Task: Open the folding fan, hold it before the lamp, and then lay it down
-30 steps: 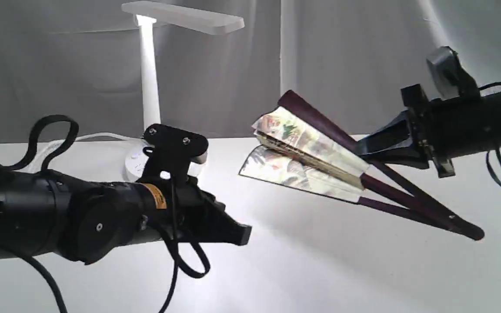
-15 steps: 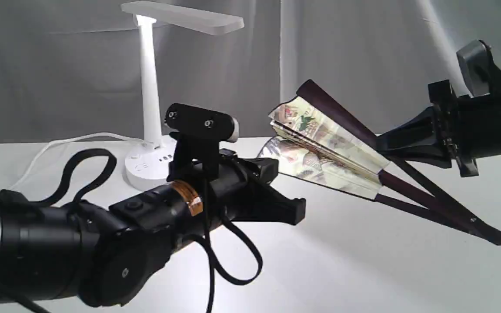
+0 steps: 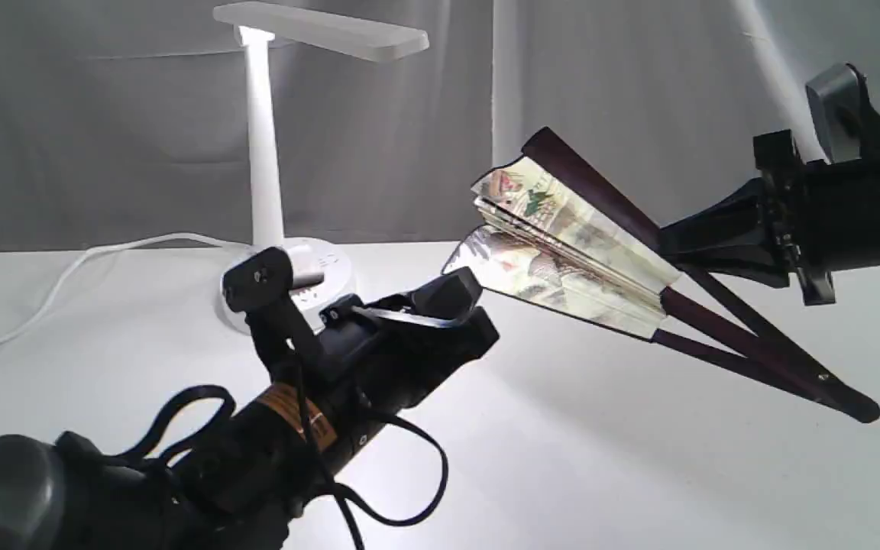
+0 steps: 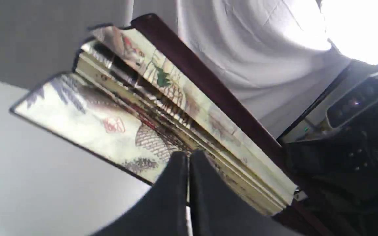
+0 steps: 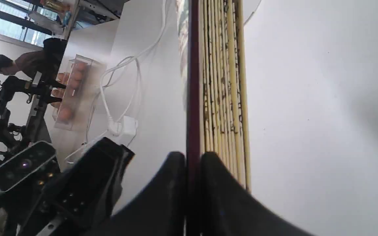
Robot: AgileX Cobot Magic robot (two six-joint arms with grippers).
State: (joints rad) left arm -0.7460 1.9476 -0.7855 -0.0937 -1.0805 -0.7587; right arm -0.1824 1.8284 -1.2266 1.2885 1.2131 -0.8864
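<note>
The table [image 3: 638, 489] lies well below the fan [image 3: 570, 237], so a drop would land it half-folded. The lamp [image 3: 260, 137] stands behind and to the left, its base close behind the left arm [image 3: 295, 428]. I judge a wide sweep by that arm could knock the lamp or snag the cord [image 3: 66, 267]. The fan hangs in the air right of the lamp, only part open: the lower leaf [image 3: 516, 271] is splayed down and the other pleats are bunched against the top guard [image 3: 593, 183]. The right claw [image 3: 665, 244] is clamped on that guard alone, a thin pinch, so a tug from below may twist it loose. The left claw [image 3: 478, 317] is closed on nothing, its tips just by the lower leaf; whether they touch I cannot tell. Shoved forward shut, they could crease or tear the paper
</note>
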